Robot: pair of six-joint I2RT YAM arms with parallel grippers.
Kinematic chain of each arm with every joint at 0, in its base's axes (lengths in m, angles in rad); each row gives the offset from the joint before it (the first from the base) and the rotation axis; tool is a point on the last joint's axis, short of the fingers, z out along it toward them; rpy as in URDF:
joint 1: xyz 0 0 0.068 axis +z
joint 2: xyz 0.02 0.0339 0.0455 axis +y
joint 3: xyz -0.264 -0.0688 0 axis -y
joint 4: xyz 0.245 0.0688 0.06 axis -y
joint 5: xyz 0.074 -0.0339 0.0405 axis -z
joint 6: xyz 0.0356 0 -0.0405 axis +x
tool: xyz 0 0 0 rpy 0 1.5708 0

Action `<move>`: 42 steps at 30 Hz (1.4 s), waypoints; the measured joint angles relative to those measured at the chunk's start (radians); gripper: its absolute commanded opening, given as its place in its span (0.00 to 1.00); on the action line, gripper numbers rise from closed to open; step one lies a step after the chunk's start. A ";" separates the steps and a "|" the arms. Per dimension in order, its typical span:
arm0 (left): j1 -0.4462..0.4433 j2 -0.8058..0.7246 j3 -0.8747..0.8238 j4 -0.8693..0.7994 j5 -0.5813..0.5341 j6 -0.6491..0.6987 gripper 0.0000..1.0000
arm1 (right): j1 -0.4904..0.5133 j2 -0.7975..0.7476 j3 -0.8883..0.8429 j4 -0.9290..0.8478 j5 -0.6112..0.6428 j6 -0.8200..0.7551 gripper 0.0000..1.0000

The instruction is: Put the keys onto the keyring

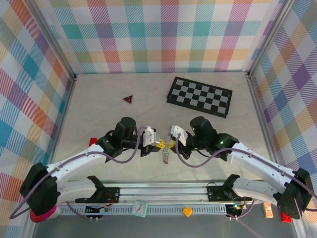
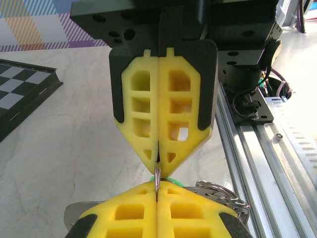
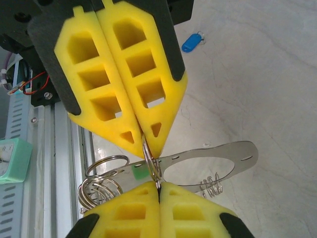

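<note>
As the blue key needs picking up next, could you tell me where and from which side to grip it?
I'd take the blue key by its plastic head, from straight above, across its narrow width: it lies flat on the table with open space around it, and that should leave its small end free for the keyring.

Top external: keyring (image 1: 166, 156) hangs under the meeting fingertips, too small to tell single links; the keys cannot be told apart there. Red item (image 1: 92, 142) at left, partly hidden behind the left arm (image 1: 74, 163); identity unclear.

Left wrist: green key (image 2: 165, 179) shows only a sliver of head, its shank hidden by the left gripper (image 2: 157, 191). Keyring loops are cut by that gripper's finger. Checkerboard (image 2: 20, 94) cut by left edge.

Right wrist: teal clock (image 3: 12, 158) cut by left edge. Blue key (image 3: 192, 42) shank too small to tell.
</note>
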 measured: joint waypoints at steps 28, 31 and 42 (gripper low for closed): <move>0.000 -0.013 -0.073 0.169 0.048 -0.090 0.00 | 0.000 -0.089 -0.109 0.208 -0.017 -0.003 0.18; 0.000 -0.013 -0.081 0.190 0.047 -0.104 0.00 | 0.000 -0.080 -0.110 0.217 -0.036 0.007 0.11; 0.000 -0.038 -0.089 0.160 0.002 -0.106 0.21 | -0.004 -0.069 -0.111 0.183 -0.051 -0.046 0.00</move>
